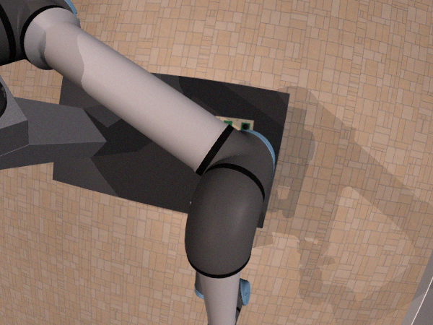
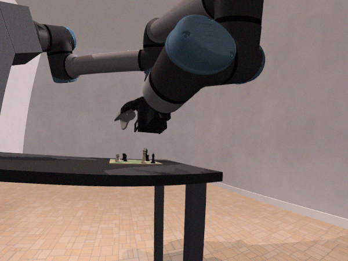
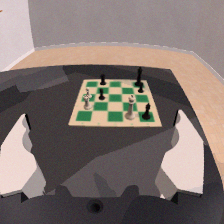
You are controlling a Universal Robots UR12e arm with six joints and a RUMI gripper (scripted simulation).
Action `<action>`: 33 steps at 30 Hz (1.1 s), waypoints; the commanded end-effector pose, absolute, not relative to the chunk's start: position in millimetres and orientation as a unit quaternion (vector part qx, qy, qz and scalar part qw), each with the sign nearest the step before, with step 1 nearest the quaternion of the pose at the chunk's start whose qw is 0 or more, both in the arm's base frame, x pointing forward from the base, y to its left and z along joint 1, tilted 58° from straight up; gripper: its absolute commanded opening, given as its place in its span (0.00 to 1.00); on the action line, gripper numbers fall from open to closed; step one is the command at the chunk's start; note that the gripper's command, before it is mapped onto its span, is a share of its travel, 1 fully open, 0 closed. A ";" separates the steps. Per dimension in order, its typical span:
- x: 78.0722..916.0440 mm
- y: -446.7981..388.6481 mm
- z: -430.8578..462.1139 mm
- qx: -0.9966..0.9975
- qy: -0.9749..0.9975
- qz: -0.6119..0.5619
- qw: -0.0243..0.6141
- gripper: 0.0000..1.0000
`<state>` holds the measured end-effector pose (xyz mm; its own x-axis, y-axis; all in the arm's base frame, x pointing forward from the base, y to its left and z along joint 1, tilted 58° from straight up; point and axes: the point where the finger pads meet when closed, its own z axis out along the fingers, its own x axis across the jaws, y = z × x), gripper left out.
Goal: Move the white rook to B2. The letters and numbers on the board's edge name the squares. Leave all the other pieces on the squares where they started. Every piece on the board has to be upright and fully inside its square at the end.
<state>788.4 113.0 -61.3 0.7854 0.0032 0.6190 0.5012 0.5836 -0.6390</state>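
The chessboard (image 3: pixel 78 117) (image 2: pixel 131 162) (image 1: pixel 235 123) lies on a black table (image 3: pixel 50 100) (image 2: pixel 72 169) (image 1: pixel 144 173). The white rook (image 3: pixel 87 99) (image 2: pixel 117 157) stands upright near the board's left edge in the wrist view. A taller white piece (image 3: pixel 130 107) (image 2: pixel 144 155) stands toward the right. Several black pieces stand upright, among them a pawn (image 3: pixel 146 111) (image 2: pixel 152 158) and a tall piece (image 3: pixel 139 76) at the far right. My gripper (image 3: pixel 100 113) (image 2: pixel 126 119) is open and empty. It hangs high above the table, short of the board. In the top view the arm hides the gripper and most of the board.
The arm's elbow (image 1: pixel 224 220) and forearm (image 1: pixel 144 101) stretch over the table. The table's curved front edge (image 2: pixel 203 177) and legs (image 2: pixel 194 220) show in the exterior view. Tiled floor (image 1: pixel 343 54) surrounds the table.
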 end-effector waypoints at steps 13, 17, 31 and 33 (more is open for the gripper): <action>765.1 126.5 -86.0 -0.465 -0.341 -0.145 0.804 1.00; 756.3 132.3 -97.3 -0.480 -0.361 -0.145 0.786 1.00; 734.1 149.8 -133.8 -0.534 -0.426 -0.152 0.714 1.00; 732.6 151.3 -137.2 -0.539 -0.432 -0.153 0.706 1.00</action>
<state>738.3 147.2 -127.3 0.6126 0.2077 0.7626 0.6500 0.4166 -0.6356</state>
